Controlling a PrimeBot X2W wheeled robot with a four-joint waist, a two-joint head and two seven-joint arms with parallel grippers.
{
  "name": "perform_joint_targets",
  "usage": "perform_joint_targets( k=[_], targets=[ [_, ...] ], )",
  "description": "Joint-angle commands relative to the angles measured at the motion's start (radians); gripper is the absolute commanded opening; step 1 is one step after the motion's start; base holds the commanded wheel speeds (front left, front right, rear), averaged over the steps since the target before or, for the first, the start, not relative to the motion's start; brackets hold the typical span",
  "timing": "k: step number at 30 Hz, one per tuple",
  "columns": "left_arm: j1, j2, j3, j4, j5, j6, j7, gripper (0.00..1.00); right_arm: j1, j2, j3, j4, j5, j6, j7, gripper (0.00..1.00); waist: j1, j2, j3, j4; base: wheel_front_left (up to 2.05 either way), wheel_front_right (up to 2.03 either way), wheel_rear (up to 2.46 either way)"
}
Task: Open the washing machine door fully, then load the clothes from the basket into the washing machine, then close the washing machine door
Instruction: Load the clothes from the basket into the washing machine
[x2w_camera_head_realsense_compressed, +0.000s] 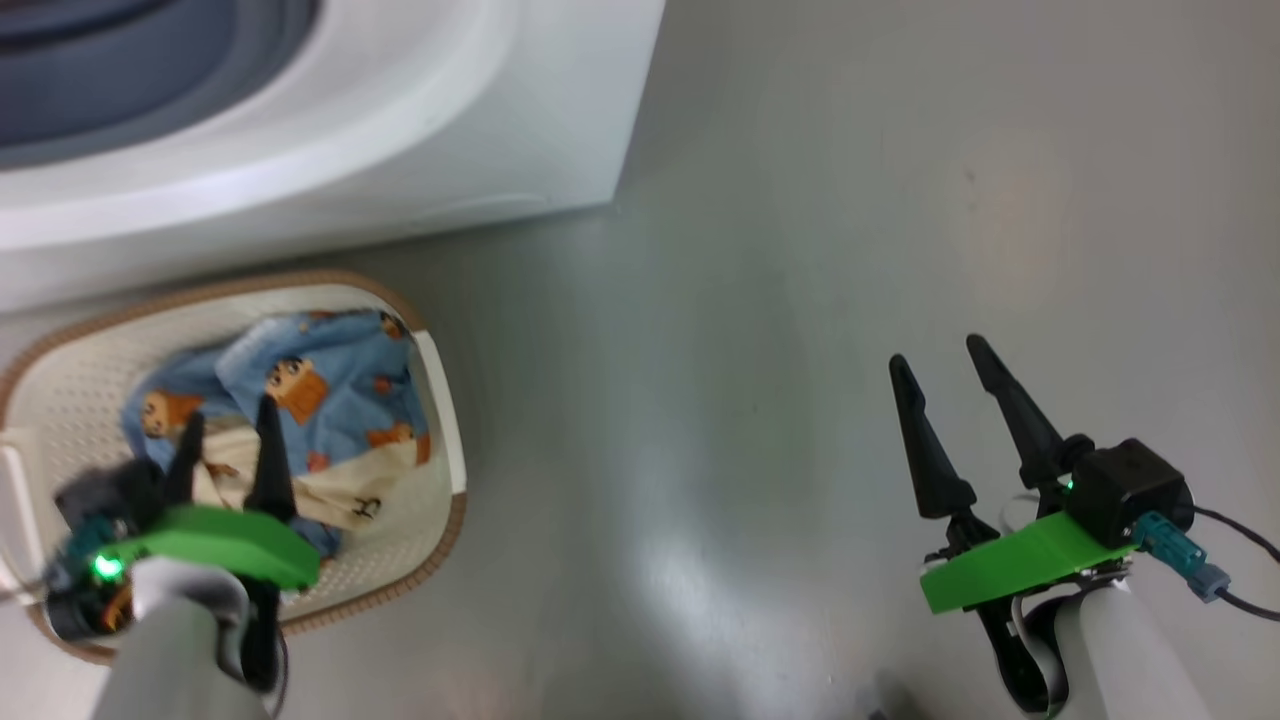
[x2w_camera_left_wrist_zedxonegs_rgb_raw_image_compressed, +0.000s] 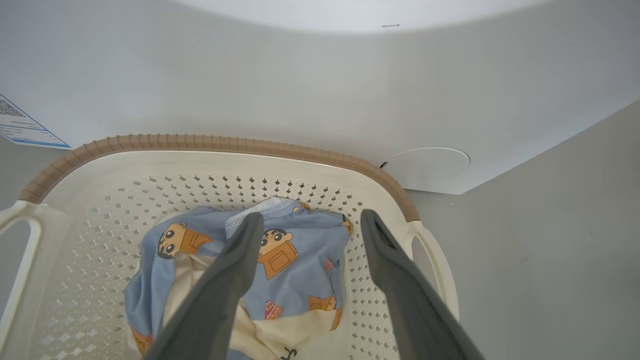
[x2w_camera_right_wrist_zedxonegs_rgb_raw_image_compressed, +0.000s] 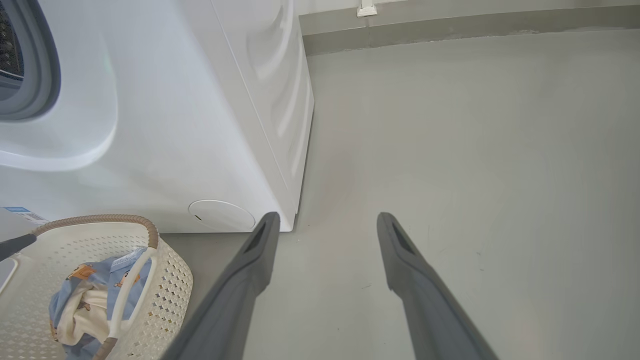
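Note:
The cream basket (x2w_camera_head_realsense_compressed: 440, 400) (x2w_camera_left_wrist_zedxonegs_rgb_raw_image_compressed: 320, 170) (x2w_camera_right_wrist_zedxonegs_rgb_raw_image_compressed: 170, 280) stands on the floor in front of the white washing machine (x2w_camera_head_realsense_compressed: 400, 120) (x2w_camera_left_wrist_zedxonegs_rgb_raw_image_compressed: 320, 90) (x2w_camera_right_wrist_zedxonegs_rgb_raw_image_compressed: 200, 125). Inside lie the clothes (x2w_camera_head_realsense_compressed: 330, 400) (x2w_camera_left_wrist_zedxonegs_rgb_raw_image_compressed: 295, 270) (x2w_camera_right_wrist_zedxonegs_rgb_raw_image_compressed: 85, 295), light blue with brown cartoon figures over a cream piece. My left gripper (x2w_camera_head_realsense_compressed: 228, 418) (x2w_camera_left_wrist_zedxonegs_rgb_raw_image_compressed: 310, 216) hangs open just above the clothes, fingers spread, holding nothing. Over bare floor to the right, my right gripper (x2w_camera_head_realsense_compressed: 938, 352) (x2w_camera_right_wrist_zedxonegs_rgb_raw_image_compressed: 325, 216) is open and empty. The grey-blue gasket (x2w_camera_head_realsense_compressed: 120, 90) (x2w_camera_right_wrist_zedxonegs_rgb_raw_image_compressed: 35, 75) of the drum opening shows; the washing machine door is out of view.
Grey floor (x2w_camera_head_realsense_compressed: 850, 250) (x2w_camera_right_wrist_zedxonegs_rgb_raw_image_compressed: 475, 150) stretches right of the machine to a wall skirting (x2w_camera_right_wrist_zedxonegs_rgb_raw_image_compressed: 450, 25). A round flap (x2w_camera_left_wrist_zedxonegs_rgb_raw_image_compressed: 425, 162) (x2w_camera_right_wrist_zedxonegs_rgb_raw_image_compressed: 221, 215) and a blue sticker (x2w_camera_left_wrist_zedxonegs_rgb_raw_image_compressed: 25, 127) sit low on the machine's front. Cables trail from the right wrist (x2w_camera_head_realsense_compressed: 1230, 560).

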Motion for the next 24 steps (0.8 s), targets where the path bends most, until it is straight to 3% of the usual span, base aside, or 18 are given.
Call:
perform_joint_targets(
  k=[1,24],
  targets=[
    [-0.039,0.053,0.020,0.034,-0.018,-0.005,-0.003,1.00,-0.003,0.002,0.026,-0.031,0.007,0.006,-0.012,1.00,0.0000,0.0000,0.081,-0.020,0.00,0.00,0.00],
    [-0.373,0.213,-0.055,0.406,-0.106,-0.009,0.192,1.00,-0.039,0.002,0.032,-0.077,0.046,0.006,-0.012,1.00,0.0000,0.0000,0.287,-0.055,0.00,0.00,0.00]
  ],
)
